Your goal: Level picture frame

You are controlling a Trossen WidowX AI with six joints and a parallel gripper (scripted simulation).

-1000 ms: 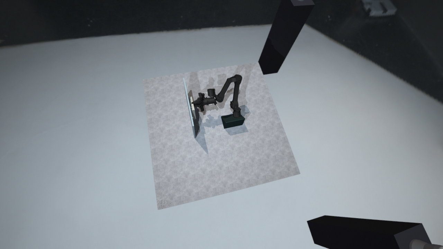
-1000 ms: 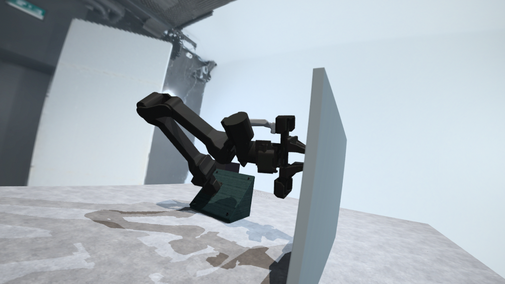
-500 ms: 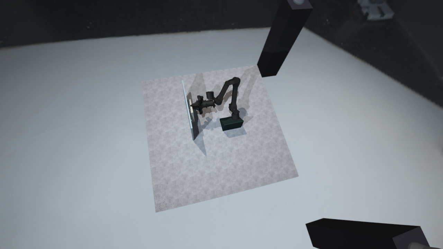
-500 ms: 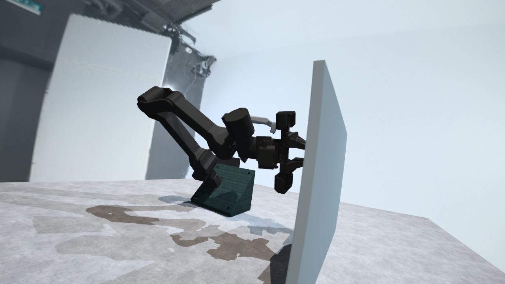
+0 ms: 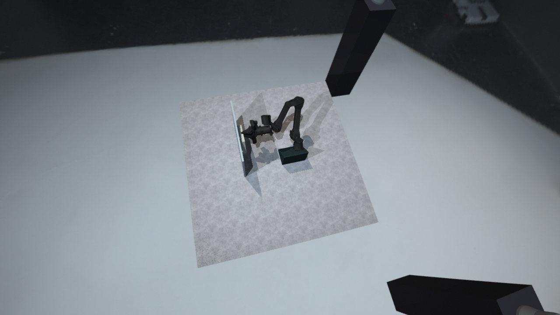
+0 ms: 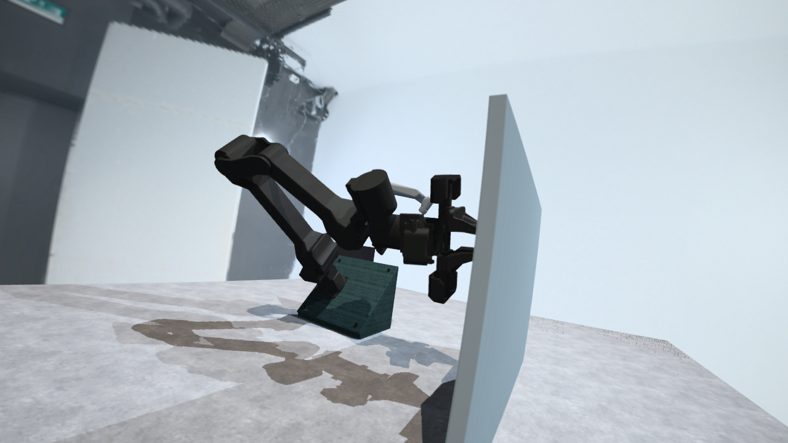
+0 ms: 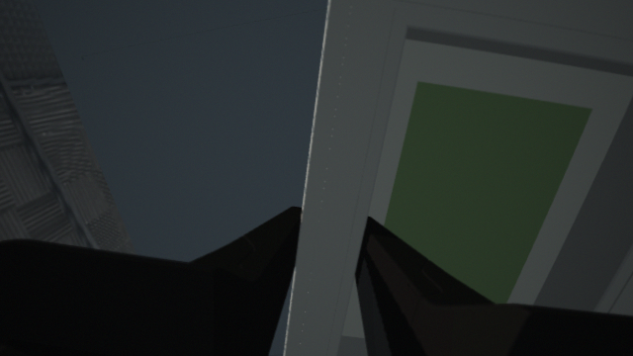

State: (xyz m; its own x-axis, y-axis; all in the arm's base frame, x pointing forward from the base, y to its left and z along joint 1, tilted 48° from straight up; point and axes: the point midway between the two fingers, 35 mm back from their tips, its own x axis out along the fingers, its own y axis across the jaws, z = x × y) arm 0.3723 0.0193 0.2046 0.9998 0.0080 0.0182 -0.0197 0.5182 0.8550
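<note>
Fingers: on my black parallel-jaw gripper (image 5: 242,133) (image 6: 472,237) (image 7: 328,222), they stand a small way apart, closed on the pale border of the frame, one on each side of it.
Picture frame: the pale, rectangular frame (image 5: 242,136) (image 7: 338,124) is at the near face of the wall panel, on my arm's side; the panel hides it from me in the exterior view.
Picture: inside the border I see a plain green rectangle (image 7: 487,183) with a light margin around it.
Level: I cannot tell, as the wrist view is slanted and the top view shows the frame almost edge-on.
Screw: hidden from me in all three views.
Wall panel: the upright, pale blue-grey slab (image 5: 237,131) (image 6: 506,264) (image 7: 198,133) stands across from my arm's base.
Arm: my black jointed arm (image 5: 296,117) (image 6: 305,184) bends at a high elbow, then reaches down and forward to the frame.
Base: a dark green wedge-shaped block (image 5: 294,157) (image 6: 376,291) carries the arm on the mottled grey tabletop (image 5: 281,211) (image 6: 595,374).
Shadows: the arm's shadows fall across the tabletop between base and panel, and behind the base too.
</note>
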